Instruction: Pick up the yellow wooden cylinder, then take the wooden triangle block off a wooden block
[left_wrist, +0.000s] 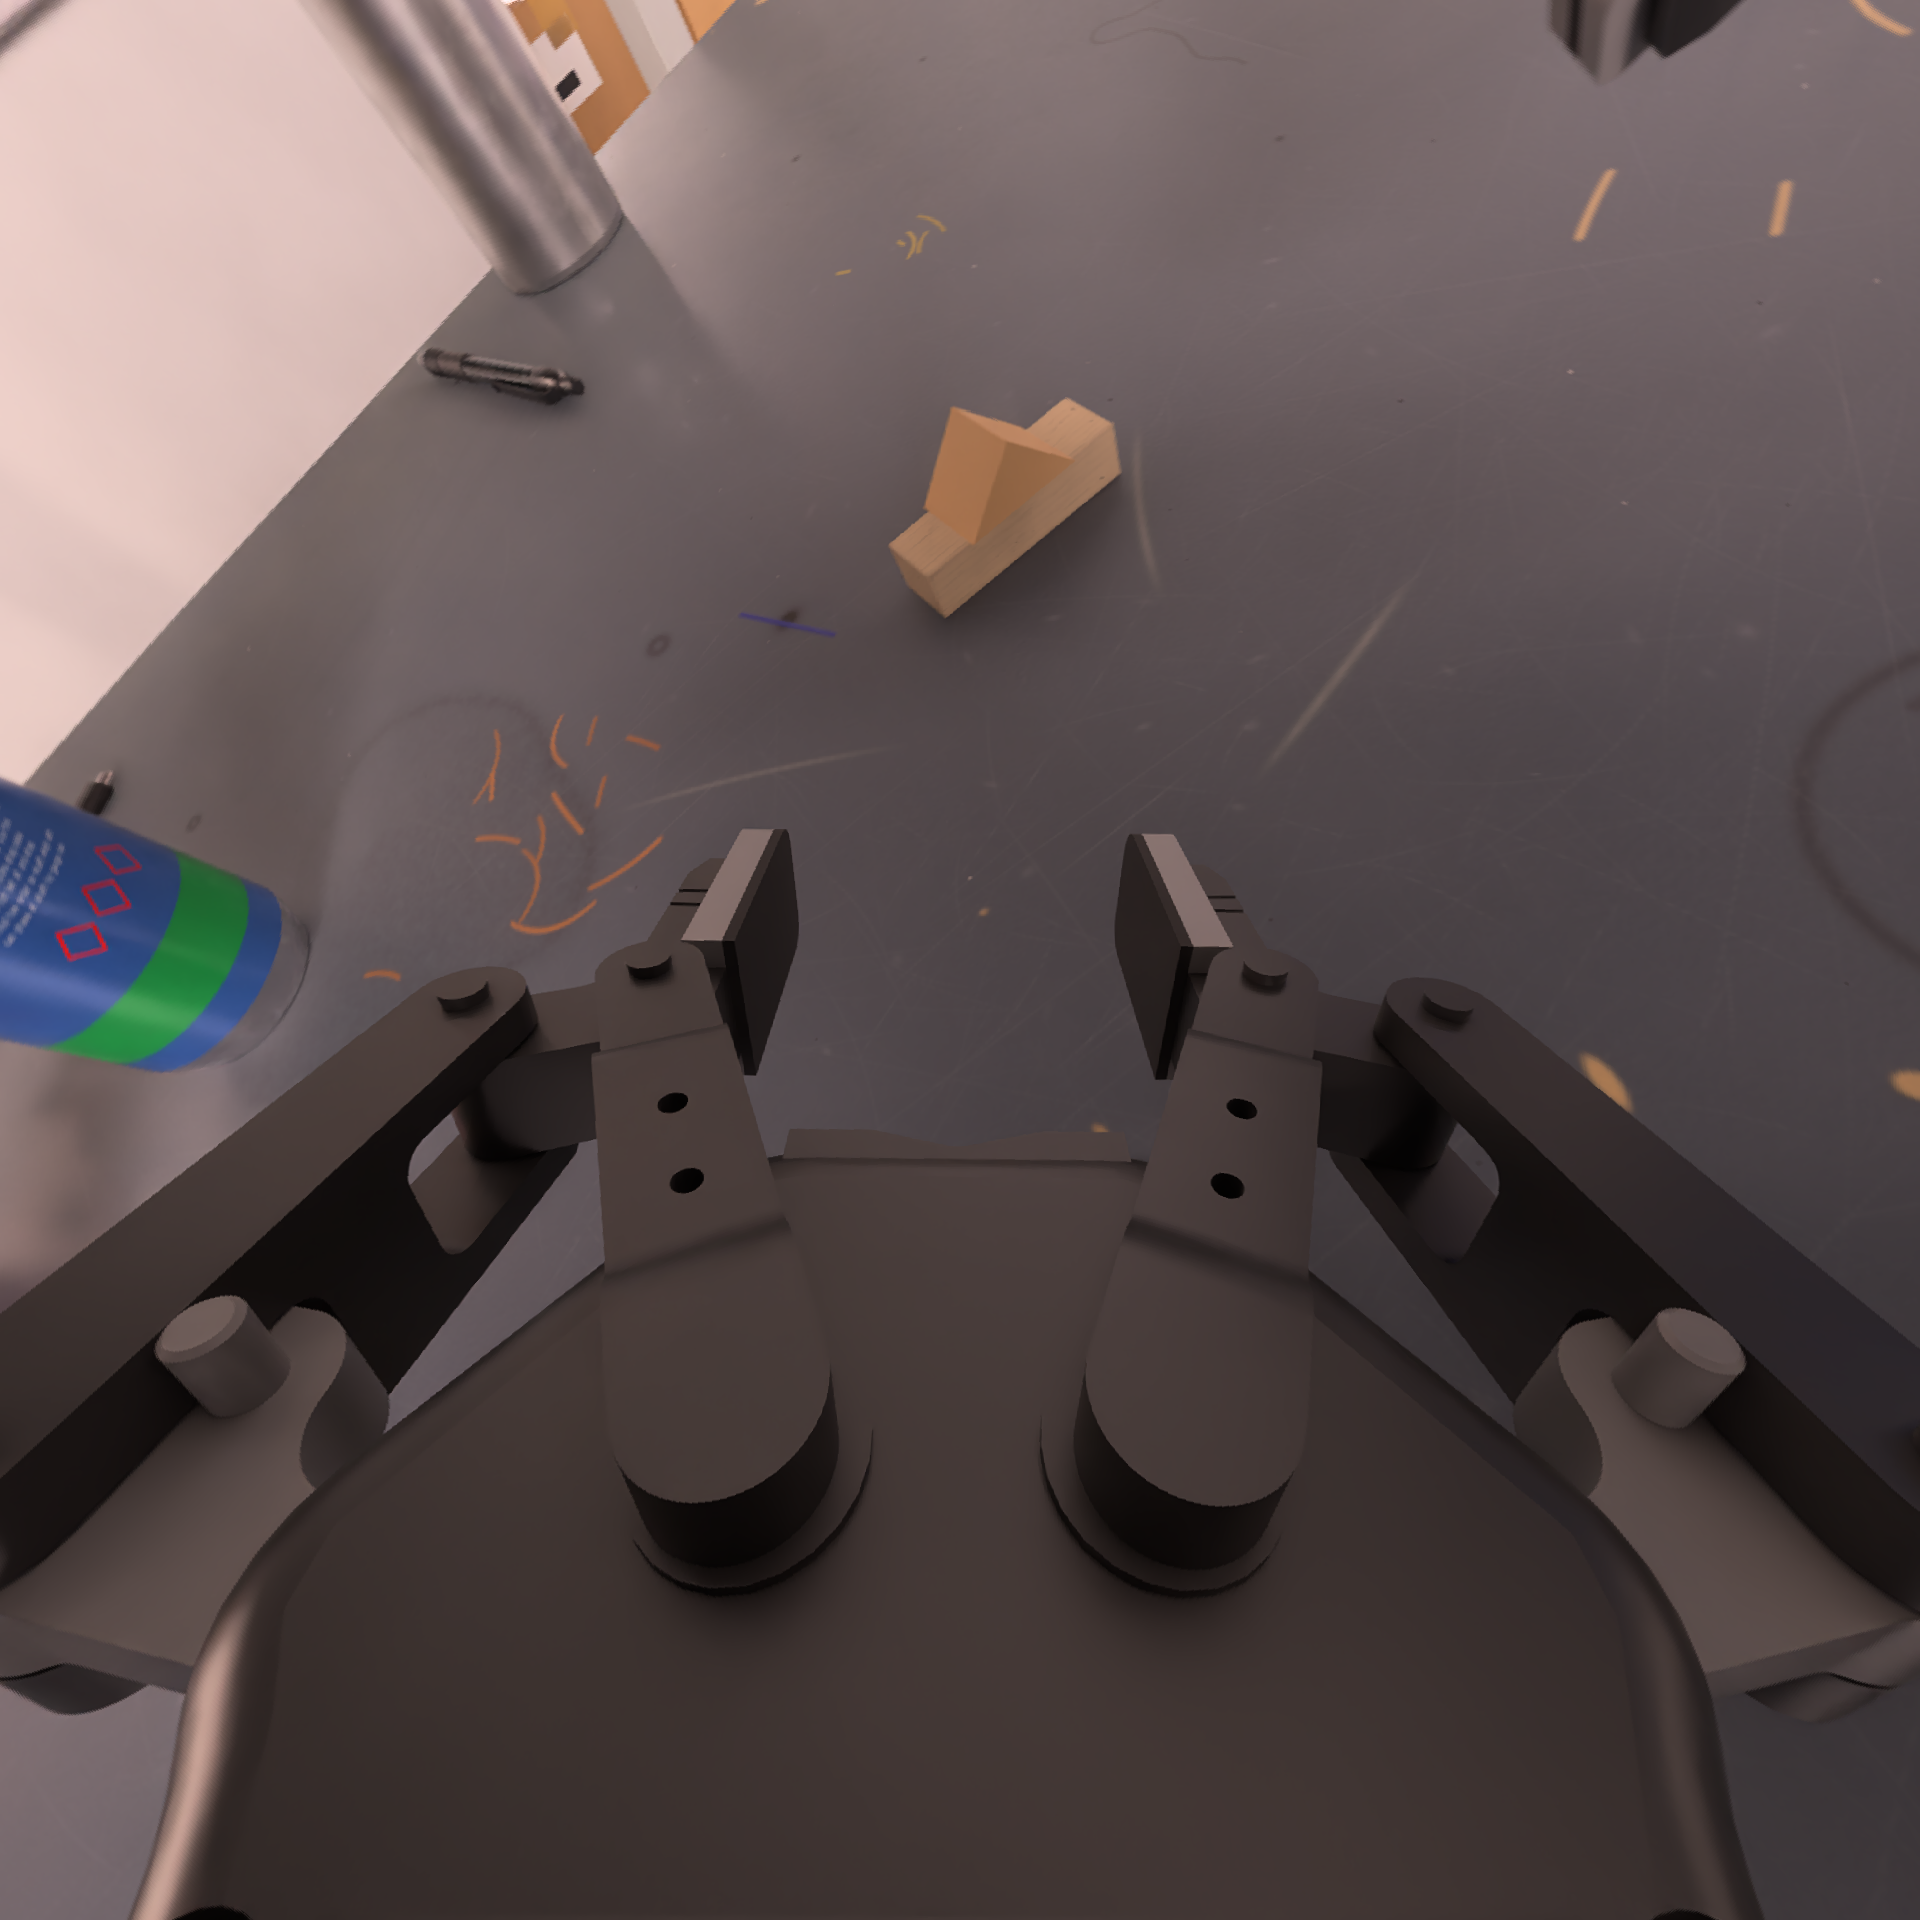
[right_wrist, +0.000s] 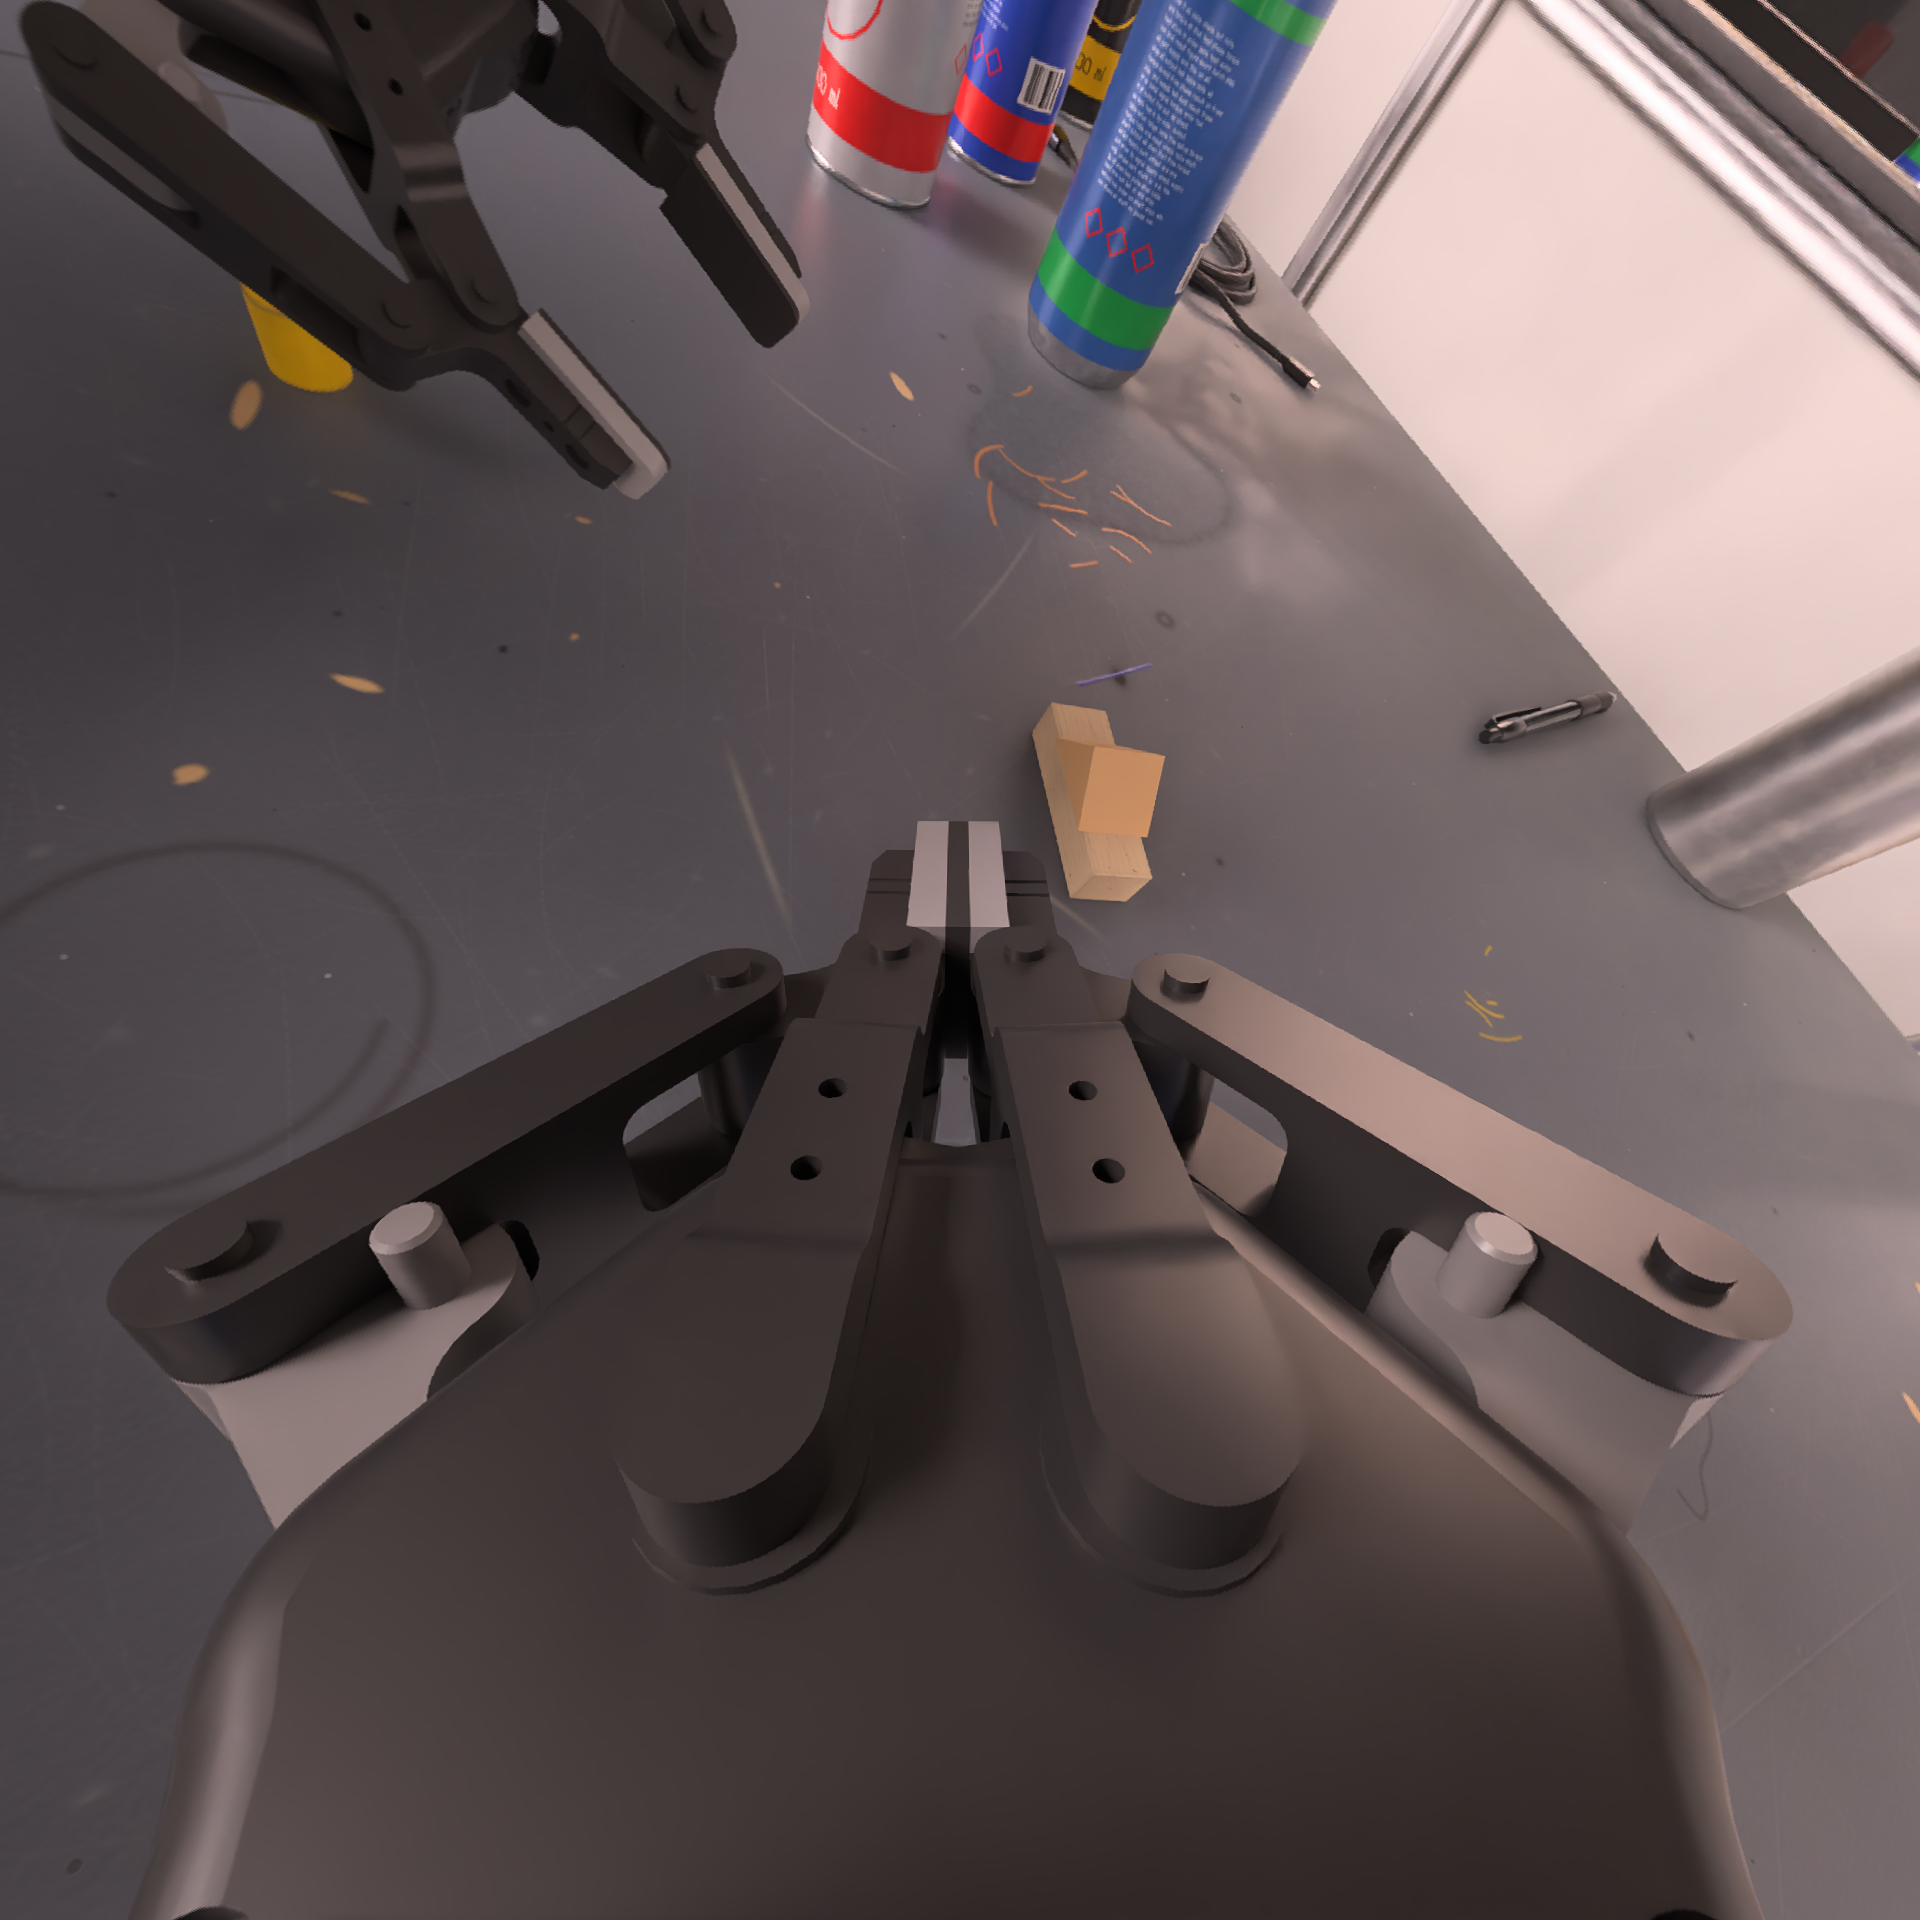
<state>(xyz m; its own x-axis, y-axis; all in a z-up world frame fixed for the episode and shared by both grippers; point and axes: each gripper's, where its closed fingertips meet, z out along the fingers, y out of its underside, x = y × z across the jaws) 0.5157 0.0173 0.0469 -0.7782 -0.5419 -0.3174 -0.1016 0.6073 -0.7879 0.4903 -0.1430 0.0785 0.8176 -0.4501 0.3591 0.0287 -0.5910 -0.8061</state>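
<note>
yellow wooden cylinder (right_wrist: 296, 348): mostly hidden behind the left tool (right_wrist: 717, 400) in the right wrist view; only a lower part is seen on the tabletop (right_wrist: 520, 727); nothing of it is seen in the left wrist view.
right tool (left_wrist: 1621, 42): cut off by the top edge of the left wrist view; only a dark tip is seen.
blue and green can (left_wrist: 145, 935): cut by the left edge of the left wrist view; top cut off in the right wrist view.
red and silver can (right_wrist: 883, 114): upper part cut off by the top edge.
blue and red can (right_wrist: 1013, 104): upper part cut off.
wooden block (right_wrist: 1081, 821): middle covered by the wooden triangle block (right_wrist: 1117, 795).
cable (right_wrist: 1247, 312): partly hidden behind the can.
dark pen-like item (right_wrist: 1545, 717): too small to be identified.
</note>
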